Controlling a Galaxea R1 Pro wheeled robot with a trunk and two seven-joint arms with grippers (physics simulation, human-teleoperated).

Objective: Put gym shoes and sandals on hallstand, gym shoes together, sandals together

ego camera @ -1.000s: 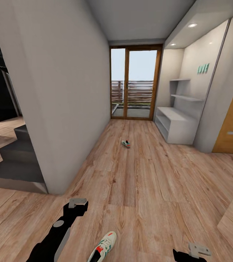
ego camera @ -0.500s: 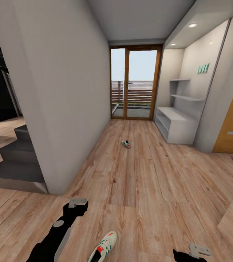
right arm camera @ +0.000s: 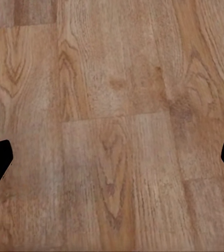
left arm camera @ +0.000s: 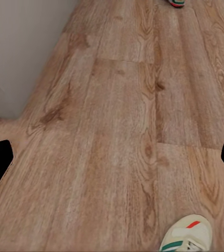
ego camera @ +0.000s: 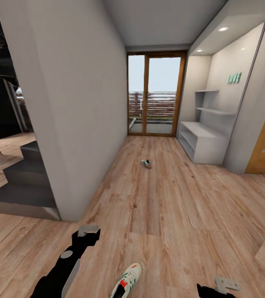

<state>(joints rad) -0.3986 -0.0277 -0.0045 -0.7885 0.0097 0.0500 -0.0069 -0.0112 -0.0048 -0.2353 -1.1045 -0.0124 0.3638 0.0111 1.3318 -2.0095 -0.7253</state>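
Corridor stretched ahead toward a glass door (ego camera: pixel 155 93), wood-plank corridor floor (ego camera: pixel 169 207) underfoot. The near gym shoe (ego camera: pixel 127 281) lay on the planks right in front of the robot, between the two arms but closer to the left gripper (ego camera: pixel 87 231), which hung just beside it, slightly ahead and to the left; the right gripper (ego camera: pixel 225 285) sat well apart on the other side. Shoe's long axis ran roughly fwd, toe angled a bit to the right and away, heel toward the robot, so I'd judge the left arm the likelier one for a pick, w/ jaws set across the shoe's width. It looked off-white, green side stripes, red-orange patch on the tongue; in the left wrist view its toe end (left arm camera: pixel 188 237) showed at the frame's edge w/ those same colours. Both grippers were empty; the dark finger tips at the edges of each wrist view stood wide apart, so both spread. The second gym shoe (ego camera: pixel 146 163) lay far down the corridor, mid-floor, too small for detail beyond green and red. The hallstand (ego camera: pixel 203 142), pale grey w/ stepped shelves and mint letters (ego camera: pixel 234 78) above, stood against the right wall, beyond that far shoe. Couldn't spot sandals anywhere from here.
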